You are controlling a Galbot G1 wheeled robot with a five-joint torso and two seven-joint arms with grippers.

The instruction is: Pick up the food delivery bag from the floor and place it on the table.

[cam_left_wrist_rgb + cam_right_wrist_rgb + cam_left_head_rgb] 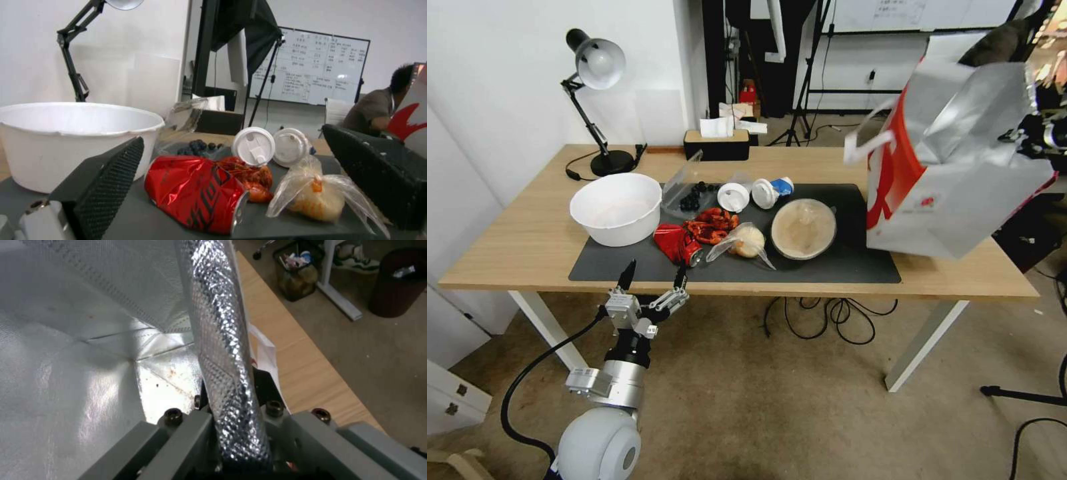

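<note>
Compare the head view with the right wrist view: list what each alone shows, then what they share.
Head view alone: the left gripper open, low before the table's near edge; the white bowl, crushed red can and desk lamp.
Right wrist view alone: the bins on the floor beyond the table.
Both: the food delivery bag, tilted above the table, its silver inside, and the right gripper clamped on its foil rim.
</note>
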